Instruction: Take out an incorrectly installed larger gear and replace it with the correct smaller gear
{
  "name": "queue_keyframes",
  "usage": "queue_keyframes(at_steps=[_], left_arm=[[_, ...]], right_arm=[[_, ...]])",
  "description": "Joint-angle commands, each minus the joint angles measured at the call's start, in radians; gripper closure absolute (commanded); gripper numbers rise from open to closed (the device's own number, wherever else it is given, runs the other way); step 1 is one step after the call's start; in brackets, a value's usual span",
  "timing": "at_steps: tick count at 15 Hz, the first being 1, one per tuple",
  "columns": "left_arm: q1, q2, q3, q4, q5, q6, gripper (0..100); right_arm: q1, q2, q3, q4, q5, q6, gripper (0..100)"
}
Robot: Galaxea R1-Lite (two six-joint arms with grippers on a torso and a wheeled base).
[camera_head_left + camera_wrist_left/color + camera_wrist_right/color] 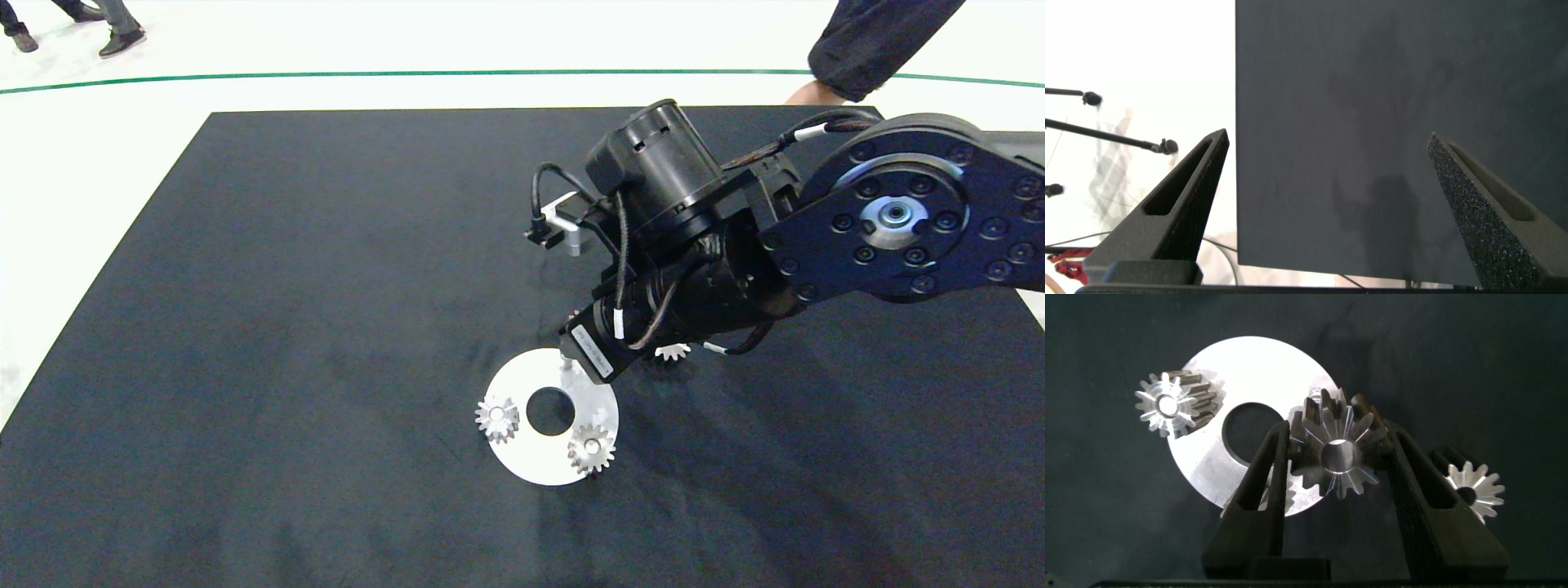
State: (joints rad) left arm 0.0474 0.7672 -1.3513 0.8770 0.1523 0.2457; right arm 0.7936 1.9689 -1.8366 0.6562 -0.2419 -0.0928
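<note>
A silver disc [522, 457] lies on the black mat [245, 327], two small gears [497, 418] on its rim. At the disc's far edge the right gripper [1337, 461] is clenched on the larger gear [1337, 449]. The smaller gear [673, 352] lies on the mat just beyond. The left gripper [1323, 204] hangs spread wide over the mat's edge. Past the mat: pale floor [408, 41], green line [326, 76], a person's shoes [121, 41].
</note>
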Motion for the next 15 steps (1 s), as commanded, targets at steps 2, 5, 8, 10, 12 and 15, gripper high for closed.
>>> queue_keyframes(at_steps=[2, 5, 8, 10, 12, 15], left_arm=[[0.000, 0.003, 0.000, 0.005, 0.001, 0.001, 0], [0.000, 0.003, 0.001, 0.005, 0.001, 0.001, 0], [0.000, 0.003, 0.006, 0.005, 0.001, 0.007, 0], [0.002, 0.001, 0.006, 0.005, 0.001, 0.007, 0], [0.000, 0.003, 0.006, 0.005, 0.001, 0.007, 0], [0.000, 0.001, 0.004, 0.005, 0.001, 0.007, 0]], right_arm=[[0.007, 0.057, -0.038, 0.013, -0.005, -0.001, 78], [0.007, 0.061, -0.032, 0.014, -0.004, 0.001, 78], [0.007, 0.061, -0.029, 0.014, -0.004, 0.002, 78], [0.007, 0.064, -0.029, 0.014, -0.005, 0.002, 78], [0.006, 0.071, -0.029, 0.014, -0.004, 0.004, 78], [0.003, 0.084, -0.030, 0.014, -0.005, 0.005, 78]])
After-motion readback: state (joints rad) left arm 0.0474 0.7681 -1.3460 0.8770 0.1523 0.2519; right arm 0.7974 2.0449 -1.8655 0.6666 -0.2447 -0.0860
